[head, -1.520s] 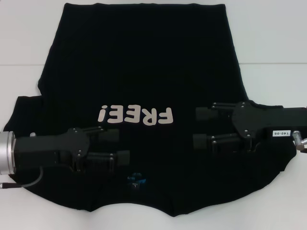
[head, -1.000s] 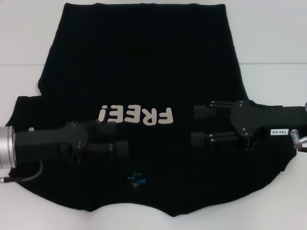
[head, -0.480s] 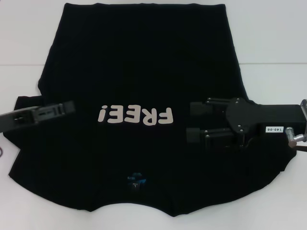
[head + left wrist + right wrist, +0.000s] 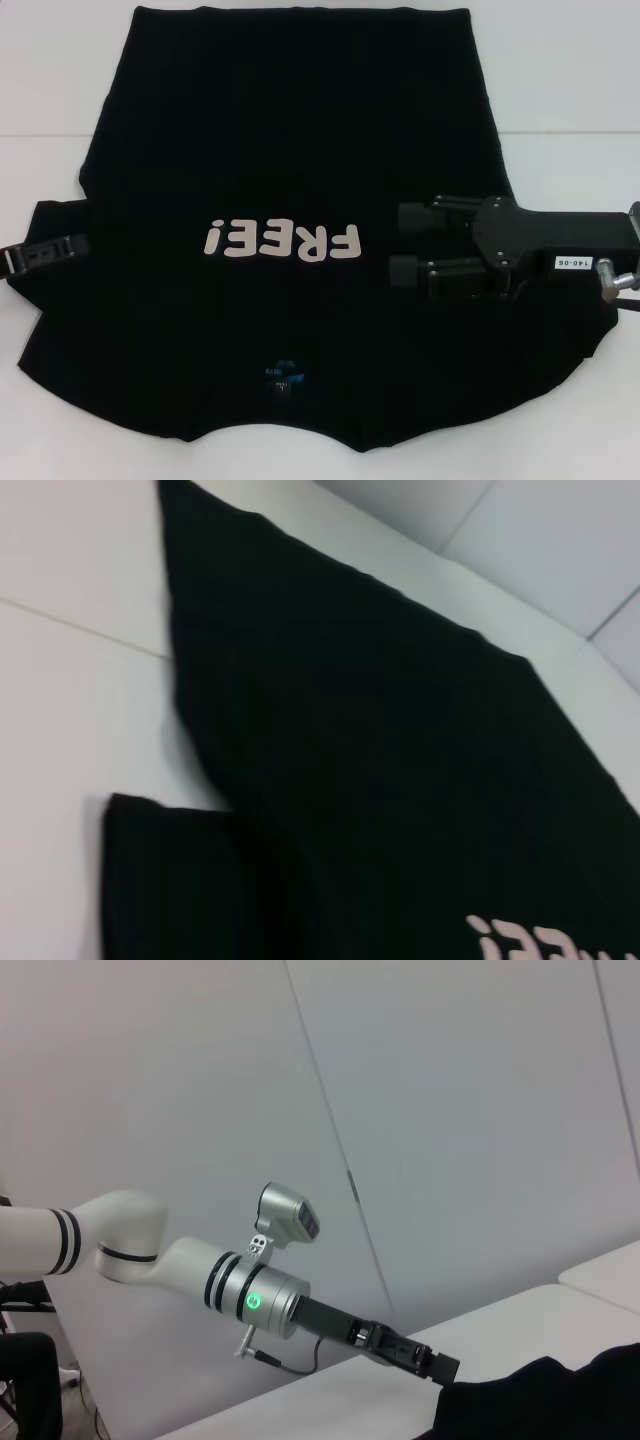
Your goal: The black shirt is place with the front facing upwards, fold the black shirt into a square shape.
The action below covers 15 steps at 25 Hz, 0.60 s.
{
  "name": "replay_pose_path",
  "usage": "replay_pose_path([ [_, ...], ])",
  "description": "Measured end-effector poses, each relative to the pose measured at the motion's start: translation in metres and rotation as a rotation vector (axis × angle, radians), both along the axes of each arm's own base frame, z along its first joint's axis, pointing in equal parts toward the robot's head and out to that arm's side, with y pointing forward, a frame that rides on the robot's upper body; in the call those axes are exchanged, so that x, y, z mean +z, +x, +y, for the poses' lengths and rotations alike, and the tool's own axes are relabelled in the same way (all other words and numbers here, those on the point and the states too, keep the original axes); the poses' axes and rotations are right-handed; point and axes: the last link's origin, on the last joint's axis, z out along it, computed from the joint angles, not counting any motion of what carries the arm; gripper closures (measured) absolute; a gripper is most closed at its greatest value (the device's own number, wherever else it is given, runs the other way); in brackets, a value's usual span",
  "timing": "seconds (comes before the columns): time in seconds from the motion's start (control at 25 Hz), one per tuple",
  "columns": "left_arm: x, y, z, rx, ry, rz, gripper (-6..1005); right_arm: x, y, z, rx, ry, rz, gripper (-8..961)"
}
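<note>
starting the fold, we see the black shirt (image 4: 290, 170) flat on the white table (image 4: 570, 80); right gripper (image 4: 405, 245) open, empty; left gripper (image 4: 75, 243) at the sleeve, jaws unclear; next, grasp the edges.

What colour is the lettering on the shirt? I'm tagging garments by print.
White, on the black shirt; the lettering shows best in the head view.
</note>
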Motion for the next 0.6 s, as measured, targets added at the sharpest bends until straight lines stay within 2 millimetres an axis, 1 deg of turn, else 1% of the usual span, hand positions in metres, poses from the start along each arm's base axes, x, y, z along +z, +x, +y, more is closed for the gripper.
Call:
replay_pose_path([
  [0.12, 0.005, -0.009, -0.003, 0.039, 0.006, 0.020, 78, 0.001, -0.001, 0.001, 0.002, 0.006, 0.003, 57],
  [0.6, 0.014, -0.024, -0.013, 0.104, 0.031, 0.031, 79, 0.002, -0.004, 0.004, 0.007, 0.012, 0.000, 57],
])
